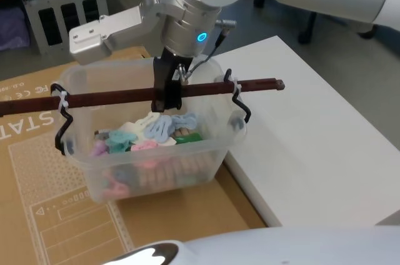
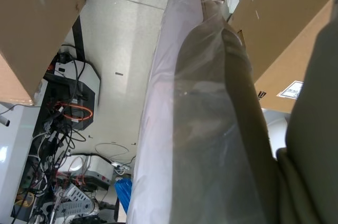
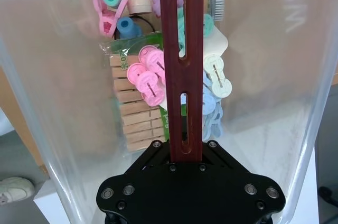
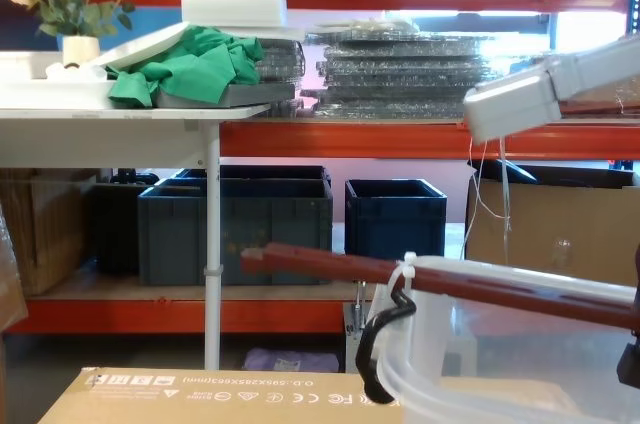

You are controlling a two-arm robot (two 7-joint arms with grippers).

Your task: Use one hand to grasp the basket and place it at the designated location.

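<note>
A clear plastic basket (image 1: 209, 155) holds pastel plastic pegs (image 1: 159, 129) and a pack of wooden clothespins (image 3: 138, 121). A dark red-brown handle bar (image 1: 106, 97) spans its top, tied on at both ends by black wire hooks (image 1: 240, 105). My right gripper (image 1: 167, 93) comes down from above and is shut on the middle of that bar, seen close in the right wrist view as gripper (image 3: 186, 152) on bar (image 3: 182, 39). The basket (image 4: 480, 364) and its bar (image 4: 330, 264) fill the lower right of the chest view. I cannot tell whether the basket rests on anything.
A flat cardboard box (image 1: 37, 177) lies under and left of the basket. A white table (image 1: 312, 146) stretches to the right, its edge just beside the basket. A grey slotted rack (image 1: 59, 2) stands at the back left. Shelving with dark crates (image 4: 240, 219) is farther off.
</note>
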